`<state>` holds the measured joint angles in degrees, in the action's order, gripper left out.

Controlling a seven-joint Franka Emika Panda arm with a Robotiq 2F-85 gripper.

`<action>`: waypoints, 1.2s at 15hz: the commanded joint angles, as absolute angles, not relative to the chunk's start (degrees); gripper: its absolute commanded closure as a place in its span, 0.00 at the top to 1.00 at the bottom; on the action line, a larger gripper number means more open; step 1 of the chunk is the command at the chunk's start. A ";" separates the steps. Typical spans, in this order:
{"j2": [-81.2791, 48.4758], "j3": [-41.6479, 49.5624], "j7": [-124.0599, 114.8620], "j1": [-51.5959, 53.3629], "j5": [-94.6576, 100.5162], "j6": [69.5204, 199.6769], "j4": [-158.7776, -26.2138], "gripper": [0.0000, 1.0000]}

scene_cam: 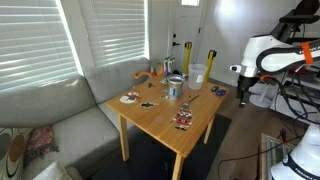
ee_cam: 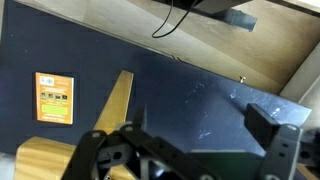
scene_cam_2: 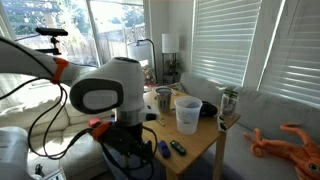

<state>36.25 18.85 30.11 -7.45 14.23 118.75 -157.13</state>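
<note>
Small blue and dark bits lie at the edge of the light wooden table, just beside the claw. They are too small to identify. Claw hangs off the table's side, jaws spread wide, nothing between them. Under the claw in the wrist view: dark blue floor covering. Past the bits, farther from the claw: white plastic tub. Wooden table leg and orange-framed card off to one side of the claw. In an exterior view the white arm housing sits above the claw. Fingers are cropped at the wrist frame's bottom.
</note>
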 commanded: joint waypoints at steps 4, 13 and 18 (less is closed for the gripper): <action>36.17 18.32 30.39 -7.95 13.85 118.71 -157.09 1.00; 36.97 7.37 22.17 0.65 8.14 122.17 -150.22 1.00; 31.25 1.47 20.08 3.48 11.77 130.31 -141.43 1.00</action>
